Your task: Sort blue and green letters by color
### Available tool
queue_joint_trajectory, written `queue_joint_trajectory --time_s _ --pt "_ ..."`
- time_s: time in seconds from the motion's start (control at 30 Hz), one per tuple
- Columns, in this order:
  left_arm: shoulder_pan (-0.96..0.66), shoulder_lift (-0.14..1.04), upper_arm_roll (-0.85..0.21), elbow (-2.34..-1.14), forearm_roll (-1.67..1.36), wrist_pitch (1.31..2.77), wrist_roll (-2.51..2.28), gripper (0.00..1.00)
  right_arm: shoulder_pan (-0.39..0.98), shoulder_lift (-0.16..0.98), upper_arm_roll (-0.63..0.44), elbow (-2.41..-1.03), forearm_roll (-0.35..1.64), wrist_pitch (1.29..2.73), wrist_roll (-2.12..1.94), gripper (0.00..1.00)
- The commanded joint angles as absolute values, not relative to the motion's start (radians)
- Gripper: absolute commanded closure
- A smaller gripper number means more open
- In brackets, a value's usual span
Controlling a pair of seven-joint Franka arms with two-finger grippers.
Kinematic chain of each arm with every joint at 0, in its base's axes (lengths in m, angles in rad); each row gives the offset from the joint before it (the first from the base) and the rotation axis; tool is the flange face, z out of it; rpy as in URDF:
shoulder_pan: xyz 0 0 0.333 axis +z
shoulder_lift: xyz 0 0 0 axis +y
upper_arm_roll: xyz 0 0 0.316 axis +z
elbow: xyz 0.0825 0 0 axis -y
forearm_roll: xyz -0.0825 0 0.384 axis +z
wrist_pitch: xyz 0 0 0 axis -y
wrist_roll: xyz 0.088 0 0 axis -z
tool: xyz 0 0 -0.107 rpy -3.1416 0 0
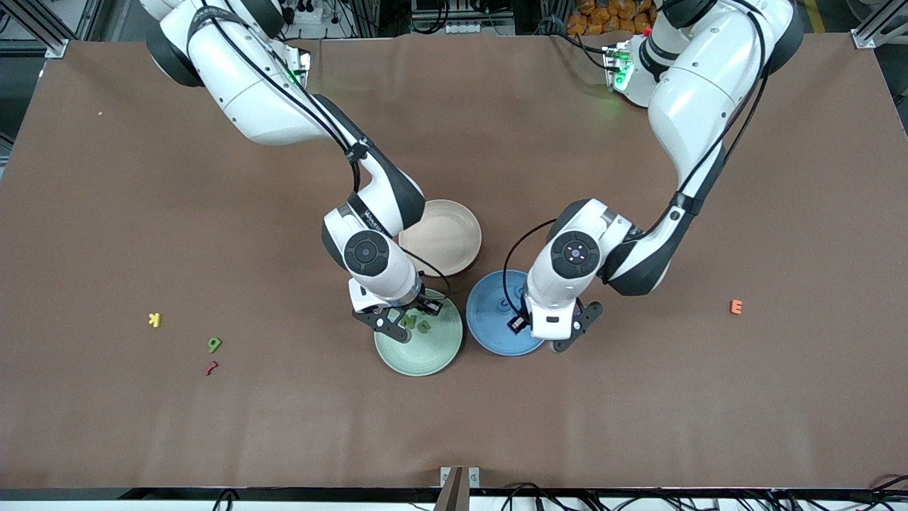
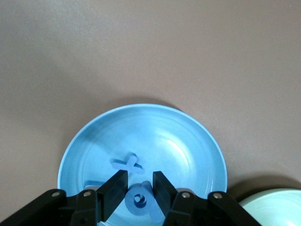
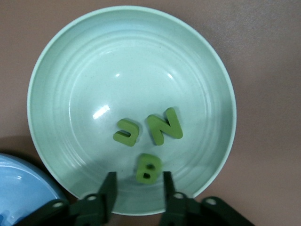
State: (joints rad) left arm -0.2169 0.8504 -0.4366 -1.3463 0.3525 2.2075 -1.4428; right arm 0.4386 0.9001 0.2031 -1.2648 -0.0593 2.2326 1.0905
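Green first, in the front view: find the right gripper (image 1: 404,325) low over the pale green round plate (image 1: 425,358) and the left gripper (image 1: 547,339) low over the blue round plate (image 1: 489,312) just beside it. Note the small green 6 (image 1: 215,345) lying on the brown table (image 1: 638,426) well toward the right arm's end, near the yellow K (image 1: 154,320) and the dark red squiggle (image 1: 211,367); judge it the 1 green piece left to fetch. Leave those 2, the orange E (image 1: 736,306) and the beige bowl (image 1: 454,241) alone.

Left wrist view: see both fingers (image 2: 115,186) closed on a rounded blue piece with a hole (image 2: 141,200), over the blue plate, near the chunky blue X (image 2: 127,163) lying inside. Lower a little, keep clear of the X, then part the fingers over bare plate so nothing bounces out.

Right wrist view: see the fingers (image 3: 109,188) standing apart, gripping nothing, with the chunky green B (image 3: 149,168) lying flat in the green plate between them, beside the green U (image 3: 127,132) and green N (image 3: 164,126). Rise straight up, without sideways drift, since 1 finger stands very close to the B and could drag it.
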Motion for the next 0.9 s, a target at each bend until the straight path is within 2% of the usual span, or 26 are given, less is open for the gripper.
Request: queue_joint_trajectory --time_s 0.0,0.2,0.3,0.33,0.37,0.4,0.43,0.87 --pt "-0.216 0.865 -0.425 -1.339 0.357 2.215 -1.454 0.87 0.44 0.92 0.201 -1.229 -0.074 2.229 1.108 0.36" --pt "-0.216 0.876 -0.425 -1.341 0.36 2.215 -1.451 0.84 0.425 0.896 0.202 -1.229 -0.075 2.215 1.089 0.36" --pt "-0.216 0.879 -0.425 -1.342 0.362 2.215 -1.442 0.67 0.404 0.885 0.202 -1.227 -0.074 2.194 1.062 0.36" --pt "-0.216 0.879 -0.425 -1.344 0.364 2.215 -1.439 0.58 0.391 0.885 0.202 -1.227 -0.071 2.184 1.043 0.36" --pt "-0.215 0.879 -0.425 -1.345 0.364 2.215 -1.436 0.44 0.384 0.881 0.204 -1.227 -0.069 2.175 1.022 0.36" --pt "-0.215 0.879 -0.425 -1.347 0.367 2.215 -1.433 0.19 0.373 0.867 0.204 -1.229 -0.068 2.162 0.999 0.36" --pt "-0.215 0.879 -0.425 -1.347 0.37 2.215 -1.422 0.0 0.364 0.855 0.204 -1.229 -0.067 2.146 0.979 0.36" --pt "-0.141 0.825 -0.423 -1.35 0.373 2.198 -1.303 0.0 0.232 0.773 0.204 -1.239 -0.069 1.973 0.701 0.38"
